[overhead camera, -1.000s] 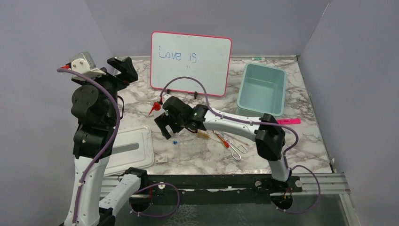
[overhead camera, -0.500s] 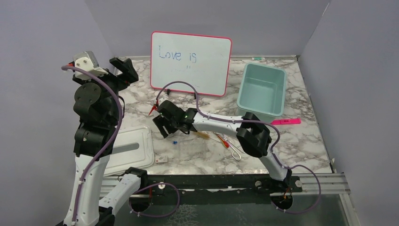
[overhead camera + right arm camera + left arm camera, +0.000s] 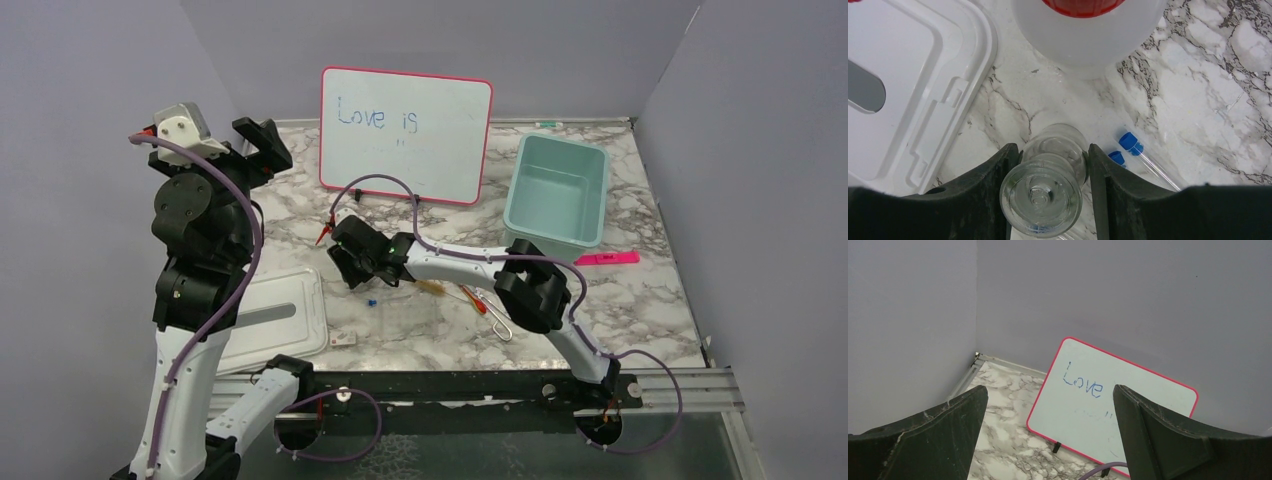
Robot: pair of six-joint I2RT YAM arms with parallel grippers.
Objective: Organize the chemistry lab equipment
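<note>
My right gripper [image 3: 1050, 172] is shut on the little glass beaker [image 3: 1048, 187], its fingers [image 3: 990, 185] pressed against both sides, low over the marble table. Two blue-capped tubes [image 3: 1130, 142] lie just to its right. The clear squeeze bottle with a red cap [image 3: 1088, 30] stands just beyond. In the top view the right gripper [image 3: 352, 264] is at the table's middle left, beside the bottle's red nozzle [image 3: 323, 232]. The clear rack [image 3: 410, 315], metal tongs [image 3: 503, 320] and red-handled tool [image 3: 472, 297] lie near it. My left gripper [image 3: 262, 142] is raised, open and empty.
A white lid [image 3: 275, 315] lies at the front left and also shows in the right wrist view [image 3: 903, 85]. The pink-framed whiteboard [image 3: 405, 133] stands at the back. A teal bin [image 3: 557, 190] sits at the back right, with a pink marker [image 3: 607, 258] in front of it.
My right arm has reached farther left and lower, bringing the gripper down near the bottle. The left arm has barely moved.
</note>
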